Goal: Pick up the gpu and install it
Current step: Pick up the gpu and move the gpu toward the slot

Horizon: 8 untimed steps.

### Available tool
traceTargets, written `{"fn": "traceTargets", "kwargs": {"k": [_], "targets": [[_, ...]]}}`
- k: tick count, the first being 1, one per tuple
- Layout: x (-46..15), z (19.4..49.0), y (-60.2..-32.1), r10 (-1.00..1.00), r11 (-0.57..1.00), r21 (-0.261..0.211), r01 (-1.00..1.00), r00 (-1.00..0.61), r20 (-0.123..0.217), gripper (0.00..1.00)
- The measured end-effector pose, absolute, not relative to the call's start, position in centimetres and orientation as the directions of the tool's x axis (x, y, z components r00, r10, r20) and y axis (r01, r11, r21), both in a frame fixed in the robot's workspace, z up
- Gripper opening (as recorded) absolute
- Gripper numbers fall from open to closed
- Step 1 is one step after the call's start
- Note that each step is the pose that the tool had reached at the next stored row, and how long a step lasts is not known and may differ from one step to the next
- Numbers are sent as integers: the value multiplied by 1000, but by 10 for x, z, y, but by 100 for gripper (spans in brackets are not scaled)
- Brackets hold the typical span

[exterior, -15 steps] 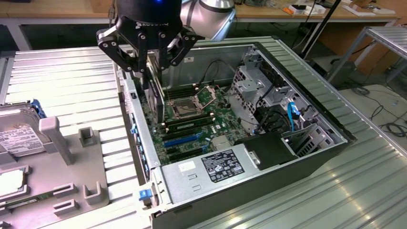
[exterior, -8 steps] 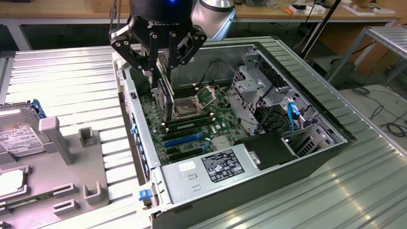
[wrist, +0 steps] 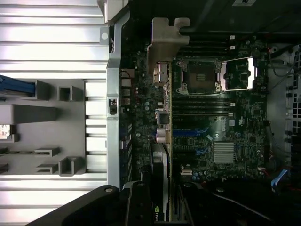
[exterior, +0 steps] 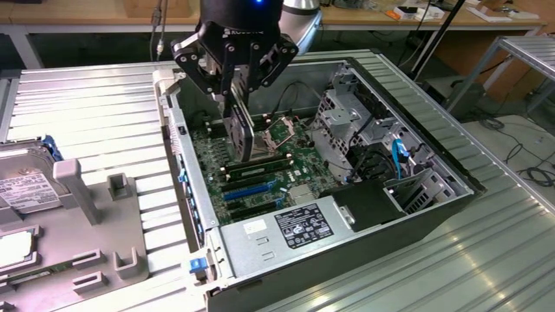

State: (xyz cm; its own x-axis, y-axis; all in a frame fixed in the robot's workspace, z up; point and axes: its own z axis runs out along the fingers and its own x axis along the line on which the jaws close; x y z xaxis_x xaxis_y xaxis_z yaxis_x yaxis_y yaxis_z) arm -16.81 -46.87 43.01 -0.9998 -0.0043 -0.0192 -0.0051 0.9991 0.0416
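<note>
A black multi-fingered robot gripper [exterior: 236, 91] at the upper centre of the exterior view clamps its jaws on the top edge of the gpu [exterior: 243, 130], a thin expansion card with a green circuit board and black cooler. The card hangs upright and edge-on inside the open dark metal computer tower case [exterior: 433, 208], which lies on its side on a ribbed silver metal table [exterior: 95, 97]. The card's lower end sits well above the green motherboard [exterior: 290, 166] and the narrow dark memory sticks [exterior: 260, 168]. Blue expansion slots [exterior: 247, 190] lie nearer the frame's bottom, next to a grey power supply with a black label [exterior: 299, 226]. At the lower left of the exterior view stands a grey plastic parts fixture [exterior: 87, 221] with a silver hard drive [exterior: 22, 188]. In the wrist view the card's silver end bracket [wrist: 164, 42] reaches past the square processor socket [wrist: 200, 75].
</note>
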Motion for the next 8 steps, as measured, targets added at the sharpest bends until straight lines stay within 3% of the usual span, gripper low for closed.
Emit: {"fn": "traceTargets", "kwargs": {"k": [8], "targets": [[-150, 430, -468, -4, 999, 42, -5, -1000, -19, 27]]}}
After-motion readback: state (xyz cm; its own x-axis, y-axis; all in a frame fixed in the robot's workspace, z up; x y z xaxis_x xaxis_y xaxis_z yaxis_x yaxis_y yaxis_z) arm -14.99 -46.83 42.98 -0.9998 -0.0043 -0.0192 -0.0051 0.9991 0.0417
